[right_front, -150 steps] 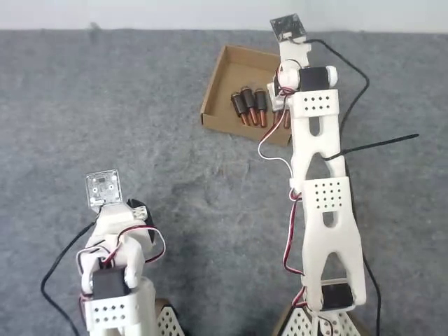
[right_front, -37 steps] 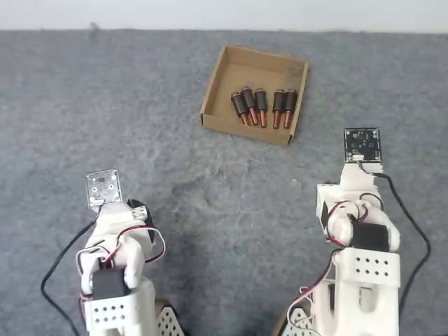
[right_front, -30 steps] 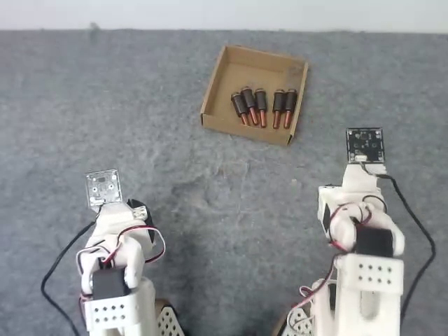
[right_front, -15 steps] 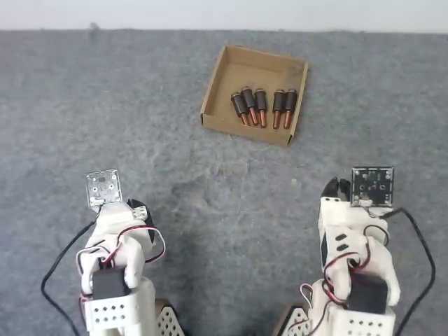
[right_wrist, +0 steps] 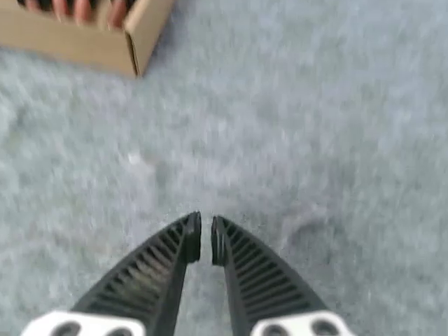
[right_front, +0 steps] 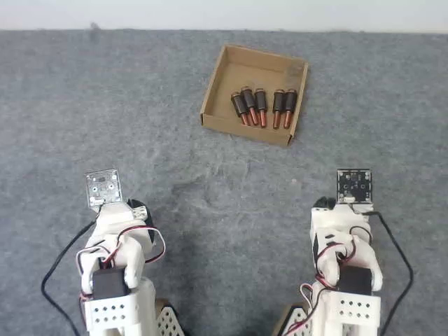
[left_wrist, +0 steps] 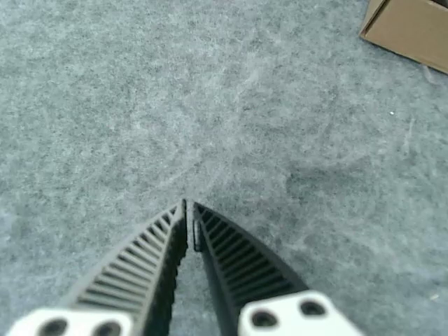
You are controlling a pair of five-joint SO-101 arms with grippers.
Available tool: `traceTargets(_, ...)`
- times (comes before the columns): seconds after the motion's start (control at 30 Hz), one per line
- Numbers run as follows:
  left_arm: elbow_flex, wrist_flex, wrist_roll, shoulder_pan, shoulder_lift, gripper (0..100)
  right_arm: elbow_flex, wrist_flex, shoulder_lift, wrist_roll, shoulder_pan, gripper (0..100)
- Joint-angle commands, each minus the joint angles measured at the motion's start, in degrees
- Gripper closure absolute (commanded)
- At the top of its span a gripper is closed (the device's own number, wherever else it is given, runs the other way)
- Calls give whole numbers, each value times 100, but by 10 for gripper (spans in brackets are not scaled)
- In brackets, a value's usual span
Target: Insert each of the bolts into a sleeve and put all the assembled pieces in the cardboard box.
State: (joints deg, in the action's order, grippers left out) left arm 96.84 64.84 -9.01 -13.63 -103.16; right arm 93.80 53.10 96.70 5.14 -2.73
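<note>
The shallow brown cardboard box [right_front: 241,124] sits toward the far side of the grey felt-like table cover [right_front: 105,105], well apart from both grippers; on its floor lie five assembled pieces [right_front: 250,106], black sleeves with copper-coloured bolts pushed in (three side by side, then two just beside them), copper ends pointing toward the robot. The left gripper [left_wrist: 189,208], black and ribbed, hangs over bare cover with its jaws pressed together on nothing; the right gripper [right_wrist: 204,229], of the same make, hangs over the cover with its jaws all but together, a thin slit between them, holding nothing
</note>
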Motion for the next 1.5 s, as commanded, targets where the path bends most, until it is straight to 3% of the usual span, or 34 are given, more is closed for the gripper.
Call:
traceTargets(0.0, -31, 18, 624, 0, -114, 989, 35, 321, 84, -35, -4, 992)
traceTargets(0.2, -31, 26, 1512, -387, -114, 989, 53, 760, 92, -44, -31, 992)
traceTargets(0.4, -31, 44, 1530, -440, -123, 989, 316, 778, 40, -18, -13, 992)
traceTargets(0.57, -31, 791, 1556, -413, -132, 989, 299, 1218, 92, -18, -13, 992)
traceTargets(0.87, -31, 756, 1538, -440, -123, 989, 149, 1956, 92, -35, -57, 992)
traceTargets(1.47, -31, 756, 1538, -457, -123, 988, 149, 1965, 92, -26, -57, 992)
